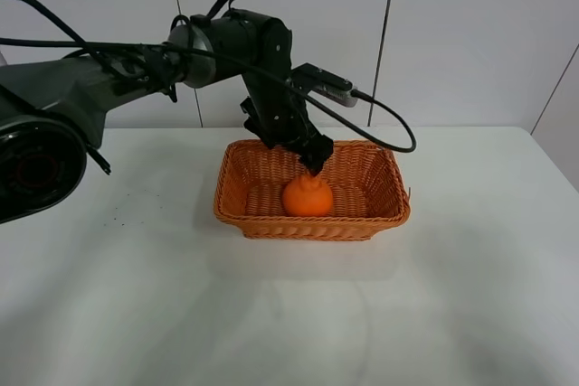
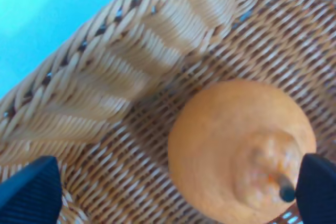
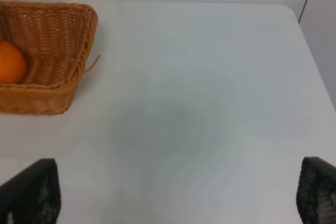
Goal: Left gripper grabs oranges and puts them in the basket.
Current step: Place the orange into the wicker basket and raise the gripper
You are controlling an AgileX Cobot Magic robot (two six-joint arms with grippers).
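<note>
The orange (image 1: 308, 197) sits on the floor of the wicker basket (image 1: 312, 226), near its middle, knob and stem up. My left gripper (image 1: 317, 158) hangs just above the orange's far side, inside the basket's rim. In the left wrist view the left gripper (image 2: 174, 190) is wide open, with the orange (image 2: 241, 150) between its dark fingertips (image 2: 31, 190), nearer the right one, and not gripped. The basket wall (image 2: 105, 66) shows behind. My right gripper (image 3: 178, 192) is open and empty over bare table; it is out of the exterior high view.
The basket (image 3: 58, 35) with the orange (image 3: 9, 62) stands on a white table (image 1: 136, 296) near the back wall. A black cable (image 1: 389, 124) loops from the left arm over the basket's far right corner. The table's right edge (image 3: 315, 51) shows in the right wrist view.
</note>
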